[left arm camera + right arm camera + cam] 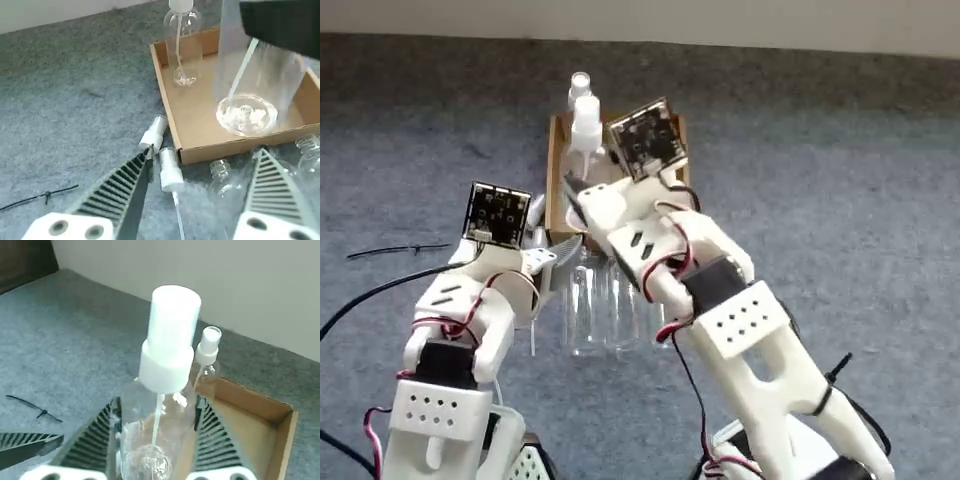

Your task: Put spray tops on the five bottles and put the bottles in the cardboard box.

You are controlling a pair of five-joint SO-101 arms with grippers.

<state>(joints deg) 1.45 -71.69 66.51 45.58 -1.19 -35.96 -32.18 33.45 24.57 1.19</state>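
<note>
My right gripper is shut on a clear bottle that has a white spray top, holding it upright over the cardboard box. In the high view this held bottle hangs above the box. A second capped bottle stands in the box's far corner. My left gripper is open, low over the carpet just outside the box. Two loose spray tops lie beside one of its fingers. Topless clear bottles lie on the carpet in front of the box.
A black cable tie lies on the grey carpet to the left. The wall runs along the far edge behind the box. Open carpet stretches to the right of the box and arms.
</note>
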